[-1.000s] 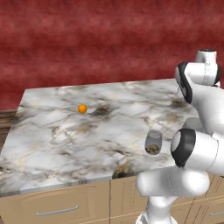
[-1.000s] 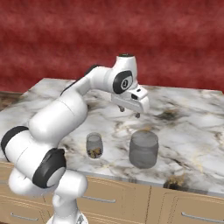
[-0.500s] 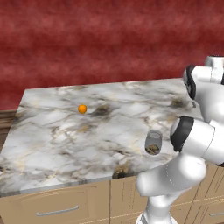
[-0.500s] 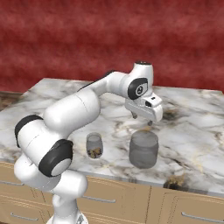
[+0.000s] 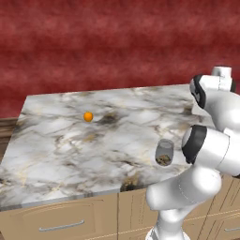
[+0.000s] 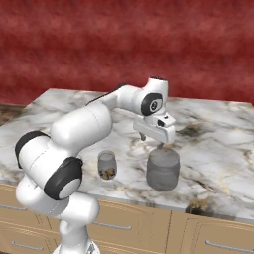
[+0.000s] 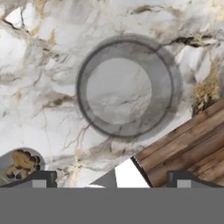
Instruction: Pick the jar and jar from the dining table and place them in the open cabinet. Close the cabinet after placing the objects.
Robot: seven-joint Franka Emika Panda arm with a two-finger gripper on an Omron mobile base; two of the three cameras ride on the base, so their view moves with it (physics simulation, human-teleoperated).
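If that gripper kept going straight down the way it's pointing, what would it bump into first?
Most likely the large empty grey glass jar: the open gripper hangs right above its mouth, pointing down, on the marble dining table. How far above is hard to judge.

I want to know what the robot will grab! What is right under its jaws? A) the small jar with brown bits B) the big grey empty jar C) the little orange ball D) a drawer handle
B: the gripper hovers open above the big grey jar, whose round empty mouth sits centred in the hand view.
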